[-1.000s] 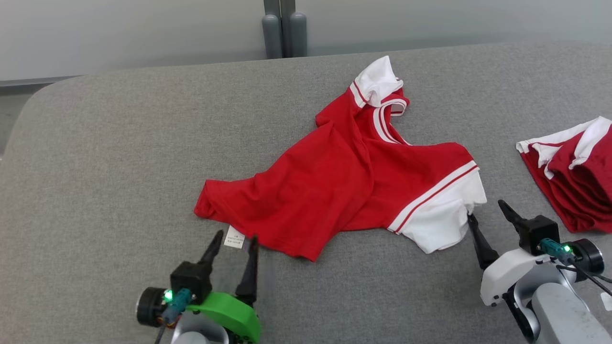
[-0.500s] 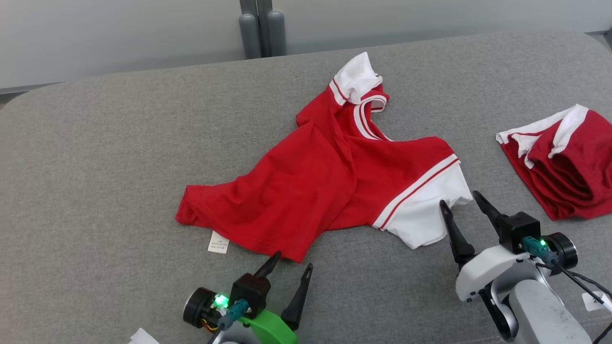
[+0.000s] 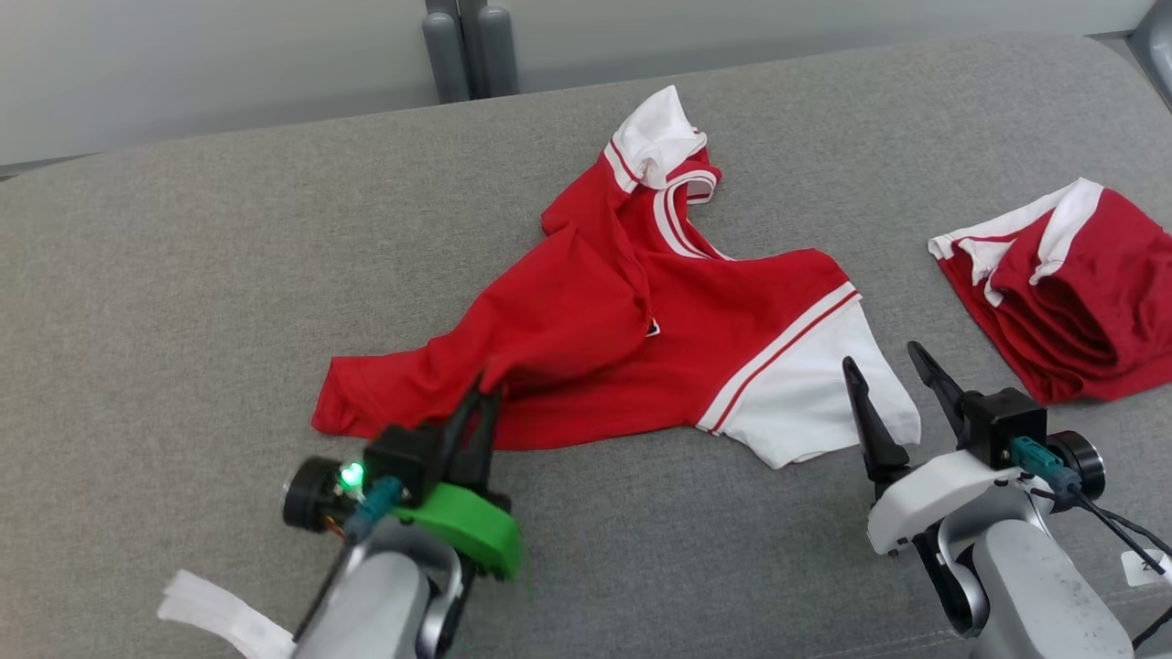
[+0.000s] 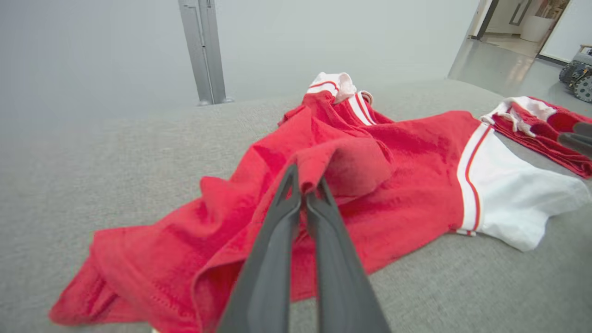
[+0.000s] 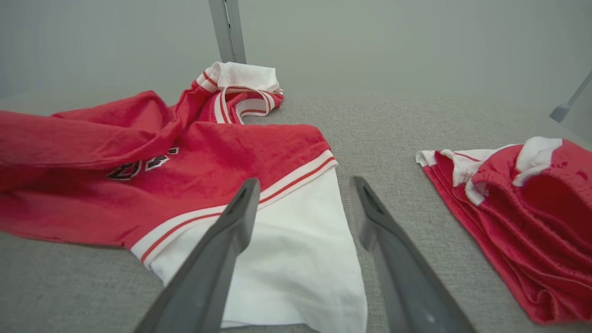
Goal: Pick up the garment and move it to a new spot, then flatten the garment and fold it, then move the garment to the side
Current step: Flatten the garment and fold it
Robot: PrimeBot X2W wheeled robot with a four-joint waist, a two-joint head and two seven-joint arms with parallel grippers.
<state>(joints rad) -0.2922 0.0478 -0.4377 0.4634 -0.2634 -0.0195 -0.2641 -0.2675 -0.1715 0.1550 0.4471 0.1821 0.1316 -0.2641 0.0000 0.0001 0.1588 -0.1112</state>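
The garment (image 3: 732, 311) is a red shirt with white sleeves and striped trim, lying crumpled on the grey table (image 3: 183, 275). My left gripper (image 3: 481, 395) is shut on a fold of its red hem (image 4: 319, 162) at the near left, and the cloth is pulled up there. In the left wrist view the two fingers (image 4: 277, 240) meet around the red fabric. My right gripper (image 3: 884, 359) stands open at the near edge of the white sleeve (image 5: 296, 249), one finger over it, nothing held between them.
A second red and white garment (image 3: 1053, 293) lies bunched at the table's right edge. A grey post (image 3: 462, 46) stands behind the table's far edge. A white strip (image 3: 220, 613) shows beside my left arm at the bottom.
My left gripper moved forward to the hem and shut on it, lifting a fold. The head camera shifted, so the scene slid left.
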